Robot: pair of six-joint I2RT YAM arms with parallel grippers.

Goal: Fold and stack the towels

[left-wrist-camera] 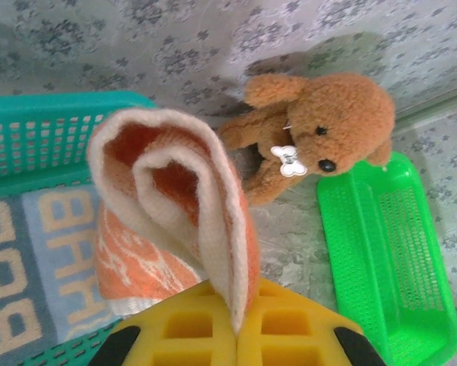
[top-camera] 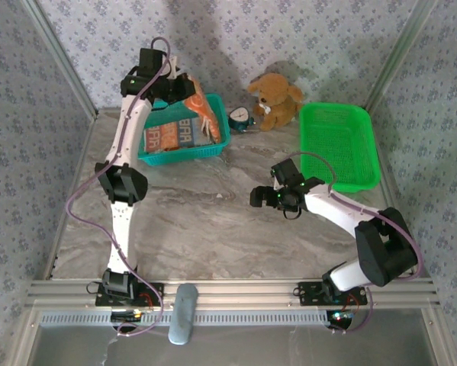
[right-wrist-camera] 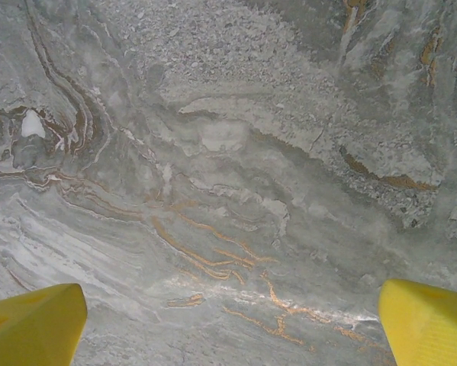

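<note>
Top view, left to right. The left gripper (top-camera: 178,80) is raised above the far left of the table (top-camera: 213,221), over the teal basket (top-camera: 186,155). Its jaws are closed on the orange towel (top-camera: 205,107), which hangs from them down towards the basket's right side.

Left wrist view: the left gripper (left-wrist-camera: 236,335) has yellow fingers (left-wrist-camera: 190,328) pressed together on the edge of the orange towel (left-wrist-camera: 175,206). The cloth curls over in a loop with a pale border. Its lower part lies over the blue-grey towel (left-wrist-camera: 30,267); whether the two touch cannot be told.

The blue-grey towel (top-camera: 171,136), with pale lettering, lies flat in the teal basket (left-wrist-camera: 53,130). Just right of the basket stands a small blue object (top-camera: 239,118), and beside it the brown toy (top-camera: 274,99) sits against the back wall.

The right gripper (top-camera: 262,198) hovers over bare table near the centre, pointing left. In the right wrist view its gripper (right-wrist-camera: 228,320) has fingers (right-wrist-camera: 30,320) spread wide, with only marbled table (right-wrist-camera: 228,152) between them.

The green basket (top-camera: 339,145) stands at the far right, well apart from the towels.
</note>
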